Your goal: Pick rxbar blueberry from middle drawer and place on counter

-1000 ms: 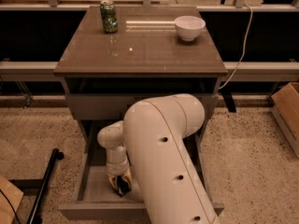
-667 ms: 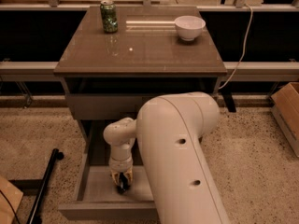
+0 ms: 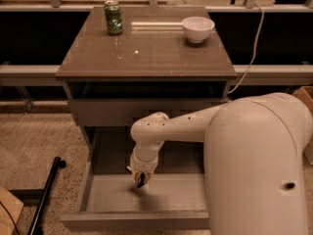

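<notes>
Since a second ago our hand (image 3: 141, 176) has lifted off the floor of the middle drawer (image 3: 190, 196) and shifted toward 3 o'clock. It hangs over that pale floor, narrow, pinching what looks like the rxbar blueberry (image 3: 141, 181). Only a dark sliver shows between the fingertips, so we hedge. We should draw back toward 6 o'clock, then rise and carry to the counter (image 3: 161, 53) at 12, landing between the green can (image 3: 113, 17) and the bowl (image 3: 197, 28).
</notes>
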You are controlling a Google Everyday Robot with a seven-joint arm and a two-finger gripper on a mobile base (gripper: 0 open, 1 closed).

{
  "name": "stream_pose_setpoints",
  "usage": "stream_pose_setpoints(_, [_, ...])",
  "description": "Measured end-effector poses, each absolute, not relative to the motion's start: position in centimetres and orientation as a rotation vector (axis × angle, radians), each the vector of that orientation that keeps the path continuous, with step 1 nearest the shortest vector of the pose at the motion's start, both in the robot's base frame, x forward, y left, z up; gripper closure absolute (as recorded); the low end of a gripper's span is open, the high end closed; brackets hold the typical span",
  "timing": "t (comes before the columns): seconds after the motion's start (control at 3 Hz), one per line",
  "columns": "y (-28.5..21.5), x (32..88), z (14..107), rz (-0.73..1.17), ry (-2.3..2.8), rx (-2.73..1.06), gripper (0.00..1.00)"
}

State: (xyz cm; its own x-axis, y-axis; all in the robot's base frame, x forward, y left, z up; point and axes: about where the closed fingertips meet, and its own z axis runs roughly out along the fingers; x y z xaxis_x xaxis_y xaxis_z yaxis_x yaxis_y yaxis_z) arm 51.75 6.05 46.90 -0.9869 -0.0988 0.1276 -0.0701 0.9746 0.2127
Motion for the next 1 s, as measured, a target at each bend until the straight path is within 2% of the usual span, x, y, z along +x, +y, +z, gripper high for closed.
stream_pose_setpoints(0.67, [-4.2, 49.9, 58.8, -0.353, -3.198, -0.031, 1.0])
stream_pose_setpoints(1.0, [-8.5, 51.3, 66.2, -0.269, -3.342, -0.064, 1.0])
